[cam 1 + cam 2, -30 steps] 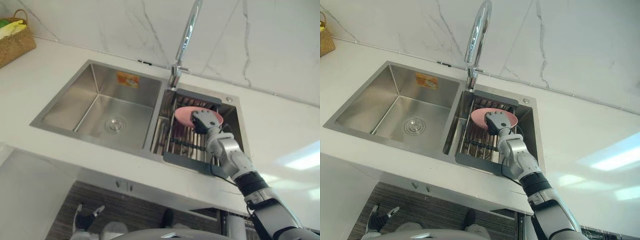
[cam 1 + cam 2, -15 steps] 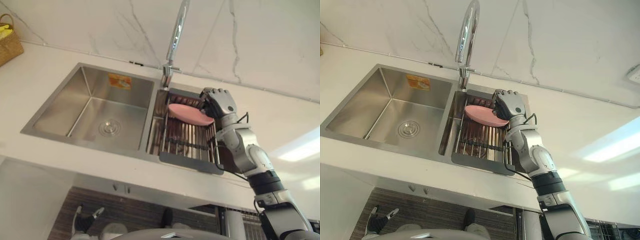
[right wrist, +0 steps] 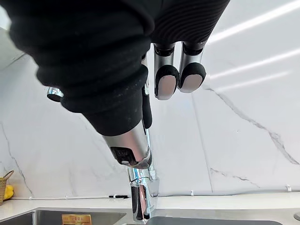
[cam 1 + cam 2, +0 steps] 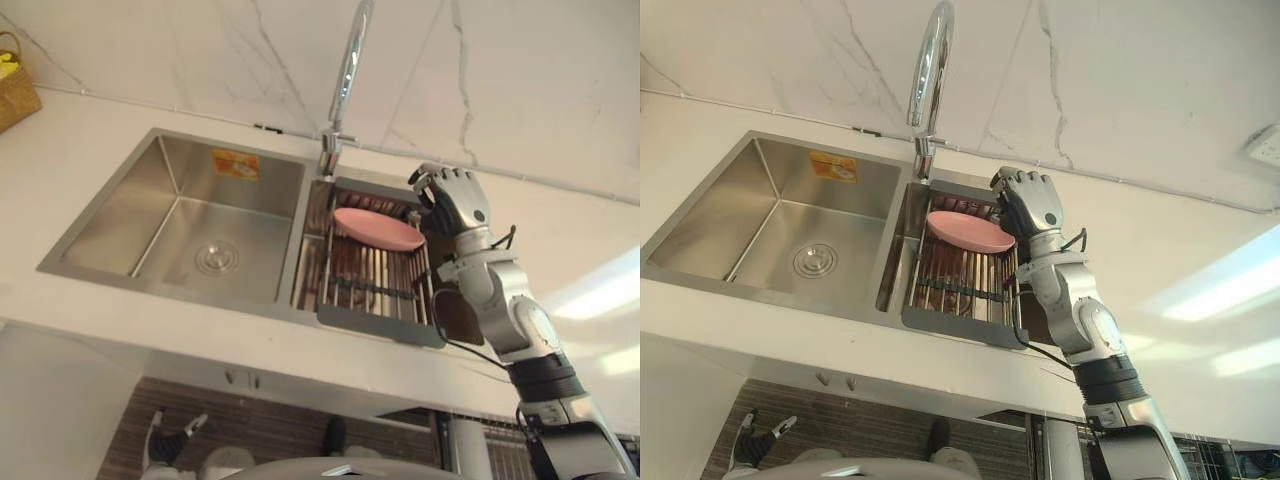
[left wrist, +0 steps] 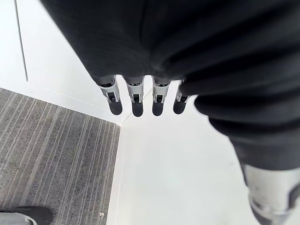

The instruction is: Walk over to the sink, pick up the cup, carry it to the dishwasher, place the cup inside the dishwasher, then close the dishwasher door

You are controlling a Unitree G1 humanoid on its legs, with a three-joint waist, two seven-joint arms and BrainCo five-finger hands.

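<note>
Pink dish (image 4: 378, 228) lies on the rack (image 4: 370, 292) in the sink (image 4: 178, 172). Your right hand (image 4: 452, 200) has swung from over it up and clear to its right; it isn't gripping the dish. Can't tell if it has just put it down. Left hand (image 5: 136, 101) hangs empty, fingers straight, over floor (image 5: 56, 154). White counter (image 4: 90, 130), marble wall (image 4: 200, 50), tap (image 4: 345, 80).

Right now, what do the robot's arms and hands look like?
The left hand has silver fingers with dark tips and a dark ribbed cover. The right hand wears the same dark cover, on a chunky silver-grey arm with rounded joints and a black band.
</note>
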